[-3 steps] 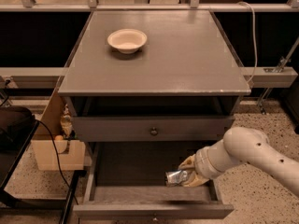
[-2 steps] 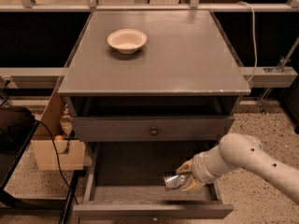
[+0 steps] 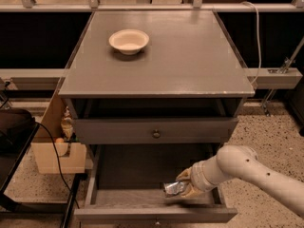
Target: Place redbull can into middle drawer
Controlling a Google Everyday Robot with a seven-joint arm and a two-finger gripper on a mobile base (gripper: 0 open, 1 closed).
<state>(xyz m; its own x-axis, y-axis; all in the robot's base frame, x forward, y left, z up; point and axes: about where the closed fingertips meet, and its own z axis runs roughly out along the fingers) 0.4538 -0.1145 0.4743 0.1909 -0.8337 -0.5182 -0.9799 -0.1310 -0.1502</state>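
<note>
While reaching in from the right with a cream-white jointed arm point(image 3: 251, 172), holds the end effector point(image 3: 180, 186) low inside the wide grey wooden middle drawer point(image 3: 152, 213), over the right part of its dark grey floor and close behind its front panel. Pinches the slim silver redbull can with dark bluish markings point(image 3: 172, 188) between the two beige fingers point(image 3: 191, 193). Carries that can lying on its side, sticking out to the left of the end effector. Cannot tell about contact between the can and the drawer floor beneath.

Shows, directly above the end effector, the shut upper grey drawer point(image 3: 118, 129), with its small round metal knob point(image 3: 156, 134) up and slightly left. Shows, farther up, the flat grey counter point(image 3: 190, 56) of the cabinet, bearing an upright cream-white round bowl point(image 3: 128, 41) well up and to the left of the end effector, toward the counter's far left corner.

Finds, far to the left of the end effector and outside the cabinet, an open tan cardboard box point(image 3: 52, 158) with a thin black cable point(image 3: 57, 161) draped across its front. Finds, high up and to the right, a pale cable point(image 3: 258, 37) running down past the counter's right edge, and speckled floor point(image 3: 270, 132) to the right, behind the arm.
</note>
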